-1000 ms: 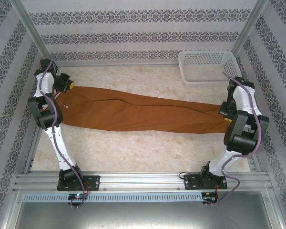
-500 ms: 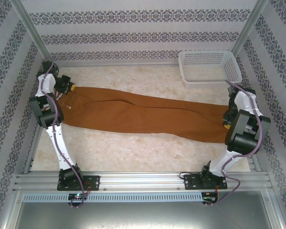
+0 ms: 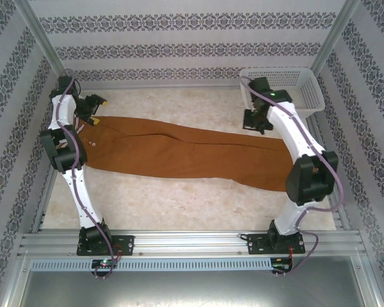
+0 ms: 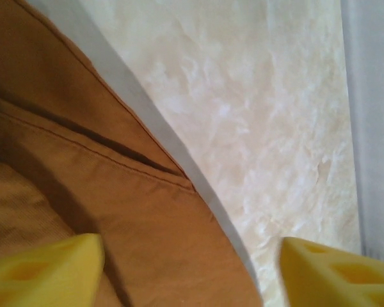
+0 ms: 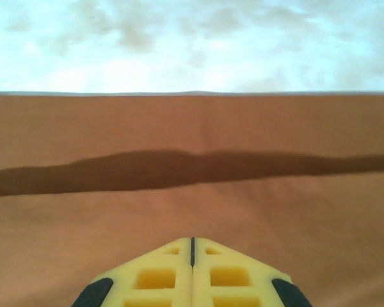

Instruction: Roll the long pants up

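— What is the cloth like?

— The long pants are a matte rust-brown weave, lying flat and full length on the table. They run from the upper left of the top view down toward the right middle. The table has a pale, marbled, smooth-looking surface. A white plastic basket with perforated walls sits in the upper right corner.

— Any detail in the fabric?

— In the left wrist view the pants show stitched seams running diagonally and a finer ribbed weave at lower left. A pale grey band follows their edge against the table. In the right wrist view the pants span the frame, crossed by one long dark crease, with the table above.

— And the left gripper?

— It is at the waist end, upper left. Up close the left gripper is spread wide, holding nothing, with one blocky yellow fingertip over cloth and the other over bare table.

— The right gripper?

— It is by the far edge of the legs, just beside the basket. The right gripper has its yellow pads pressed together with nothing between. They do not touch the cloth.
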Robot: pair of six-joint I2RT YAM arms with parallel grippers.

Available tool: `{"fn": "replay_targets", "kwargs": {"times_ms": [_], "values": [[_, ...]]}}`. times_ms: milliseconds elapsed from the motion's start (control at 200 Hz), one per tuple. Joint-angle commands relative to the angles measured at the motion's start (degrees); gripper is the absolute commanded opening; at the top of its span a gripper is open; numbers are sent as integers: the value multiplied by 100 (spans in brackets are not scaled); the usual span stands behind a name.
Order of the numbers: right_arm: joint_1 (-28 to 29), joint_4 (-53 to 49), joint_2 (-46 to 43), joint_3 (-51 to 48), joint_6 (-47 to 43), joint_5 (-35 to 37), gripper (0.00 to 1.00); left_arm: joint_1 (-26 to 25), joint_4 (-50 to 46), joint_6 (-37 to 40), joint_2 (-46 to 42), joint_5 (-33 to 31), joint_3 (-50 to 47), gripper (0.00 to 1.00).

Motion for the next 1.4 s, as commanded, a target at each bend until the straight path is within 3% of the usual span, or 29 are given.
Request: {"fn": "replay_targets", "kwargs": {"times_ms": [0, 100, 270, 310, 365, 420, 1004, 1109, 1209, 1314, 1394], "values": [[335, -16, 630, 293, 101, -418, 6, -14, -686, 258, -11, -137, 388, 90], [599, 178, 950, 342, 70, -614, 8, -14, -1041, 276, 177, -398, 697, 88], [877, 471, 1447, 477, 49, -1058, 14, -50, -1358, 362, 210, -693, 693, 68], [918, 454, 1594, 615, 34, -1083, 19, -60, -1426, 397, 205, -748, 635, 66], [936, 470, 1782, 797, -2, -1217, 34, -67, -1435, 441, 208, -760, 494, 65], [941, 416, 1942, 996, -20, -1252, 39, -77, -1400, 464, 217, -774, 328, 65], [924, 361, 2077, 925, -157, -1248, 39, -203, -1524, 384, 934, -1171, 508, 73], [902, 317, 1996, 766, -192, -1151, 38, -215, -1364, 260, 1082, -1067, 554, 52], [814, 299, 1841, 530, -214, -1047, 38, -234, -1242, 167, 1208, -948, 566, 38], [658, 343, 1625, 239, -242, -998, 38, -259, -1188, 115, 1303, -892, 565, 35], [518, 299, 1466, 82, -277, -881, 38, -269, -1188, 104, 1319, -870, 565, 21]]}}
